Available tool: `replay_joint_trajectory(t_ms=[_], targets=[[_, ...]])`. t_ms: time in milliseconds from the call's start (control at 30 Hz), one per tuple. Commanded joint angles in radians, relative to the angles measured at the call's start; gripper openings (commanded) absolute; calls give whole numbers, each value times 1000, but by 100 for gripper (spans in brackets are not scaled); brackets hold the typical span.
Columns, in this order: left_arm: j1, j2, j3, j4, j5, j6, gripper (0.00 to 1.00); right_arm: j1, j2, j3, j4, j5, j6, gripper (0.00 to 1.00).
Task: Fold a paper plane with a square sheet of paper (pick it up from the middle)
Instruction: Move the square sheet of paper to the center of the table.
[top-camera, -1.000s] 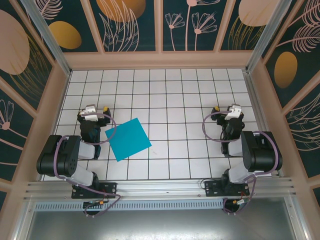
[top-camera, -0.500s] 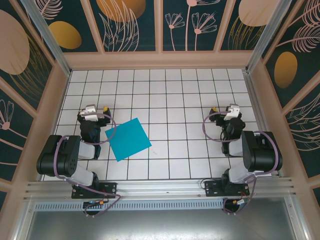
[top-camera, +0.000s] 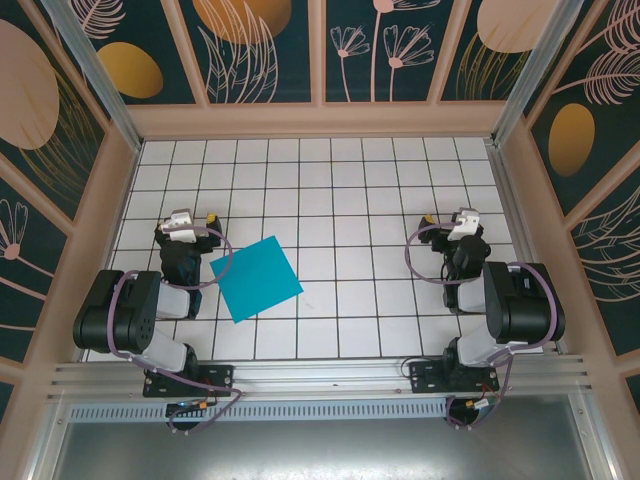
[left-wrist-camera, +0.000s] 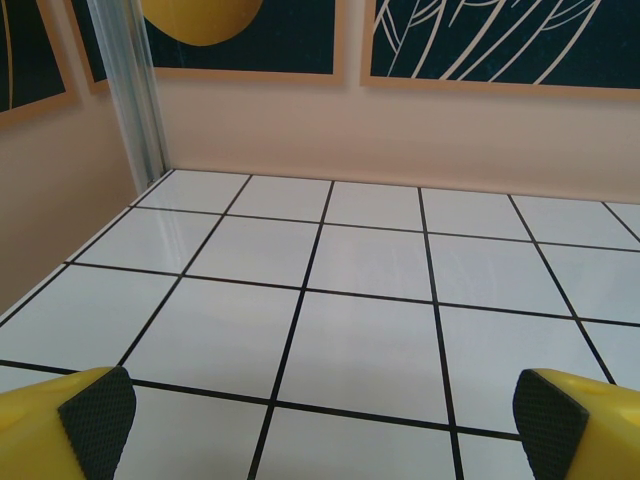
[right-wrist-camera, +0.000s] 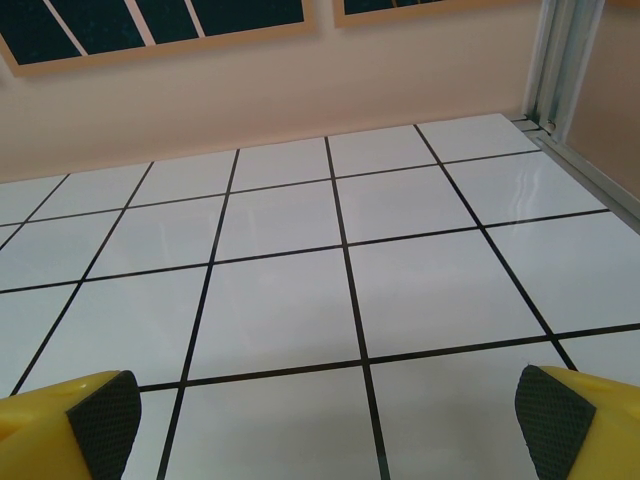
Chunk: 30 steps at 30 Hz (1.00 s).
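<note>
While both pairs stand spread as wide as they go, w/ nothing between the pads, the left fingers (left-wrist-camera: 98, 410) and right fingers (right-wrist-camera: 100, 415) grip nothing. Each wrist cam looks past them over bare white tiles twd the far wall (left-wrist-camera: 400, 130). Seen from above, the left fingers point away from the arm bases, and the square sheet of paper (top-camera: 256, 278) lies flat on the counter (top-camera: 340, 190) to their right & back twd the bases, i.e. not ahead of them. Its left corner sits just beside the left arm (top-camera: 165, 290). Sheet is turned diamond-wise vs the tile grid. Being square, it has no long axis to line up on. Right fingers are well apart from it, across the counter. My read: left arm is nearer, so it prob. has to draw back & swing right to get over the sheet's middle. No fold made yet.
</note>
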Motion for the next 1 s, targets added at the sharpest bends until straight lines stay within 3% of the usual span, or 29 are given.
replay_joint_trajectory(t_ms=[0,600,700,800,900,967], targets=[[5,-12,11,6,14,12,99,-4,7,21,15,-18,-2,99],[8,-24,1,17,-2,3,99,30,-71,-44,73,10,-36,99],[8,-126,-41,5,30,10,99,35,-208,82,-303,88,47,99],[9,-316,16,-296,-9,-57,99,42,-275,205,-581,114,153,99],[9,-483,103,-599,-40,-181,99,45,-344,354,-885,102,425,99],[9,-563,125,-718,-113,-342,99,35,-338,474,-1076,-32,499,99]])
